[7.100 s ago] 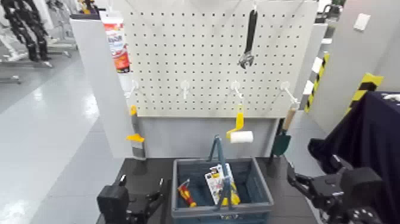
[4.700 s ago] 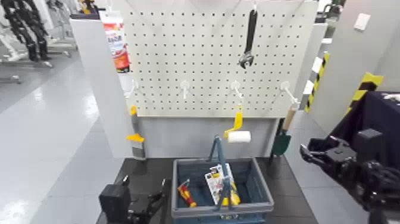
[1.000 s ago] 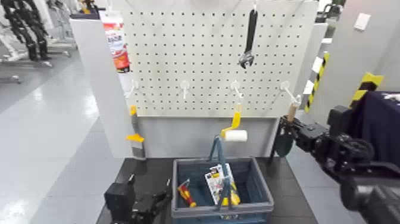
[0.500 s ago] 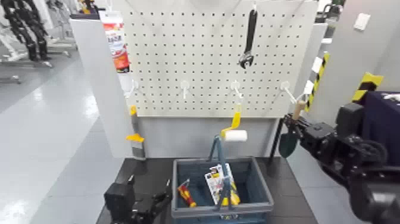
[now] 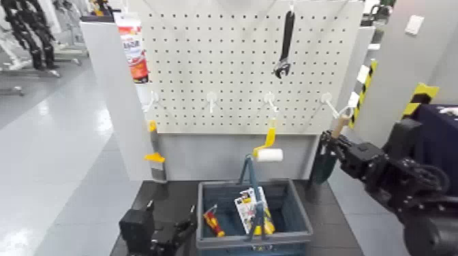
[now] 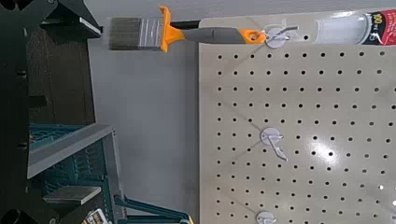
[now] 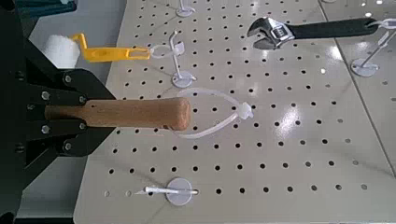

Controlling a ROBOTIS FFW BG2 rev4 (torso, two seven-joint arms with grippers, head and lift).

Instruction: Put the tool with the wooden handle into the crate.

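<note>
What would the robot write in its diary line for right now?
right gripper: shut on trowel handle, by pegboard | left gripper: low beside basket | trowel not in basket yet

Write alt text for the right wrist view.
The right tool is shut on the trowel's wooden handle, whose white hanging loop lies against the white pegboard. Farther along the board hang a yellow-handled paint roller and a black wrench, among white hooks.

no legible text, tube label blurred
</note>
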